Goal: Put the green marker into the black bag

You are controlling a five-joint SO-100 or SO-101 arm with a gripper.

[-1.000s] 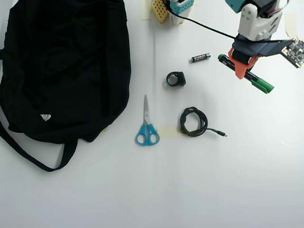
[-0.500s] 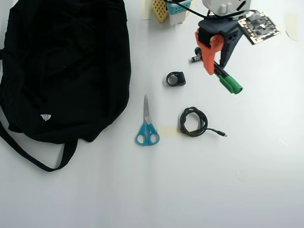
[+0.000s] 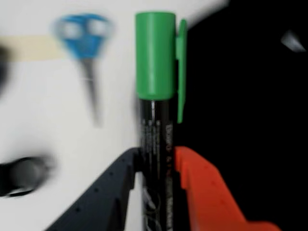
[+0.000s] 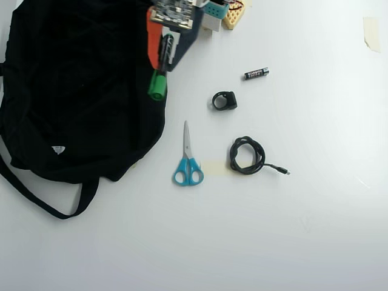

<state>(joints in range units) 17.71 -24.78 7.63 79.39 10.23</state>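
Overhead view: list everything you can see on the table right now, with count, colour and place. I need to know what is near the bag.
black bag: one, black with a small white tag, left side of the overhead view, strap trailing toward the lower left.
green marker: one, dark barrel with green cap, held over the bag's right edge.
scissors: one pair, blue handles, centre, just right of the bag.
black ring-shaped piece: one, black, right of the marker; what it is I cannot tell.
battery: one, black, upper centre-right.
coiled cable: one, black, right of the scissors.
tape strips: two, beige, one at the top right edge, one between the scissors and the cable.
table: white.
hand: one, one black finger and one orange, shut on the marker's barrel.
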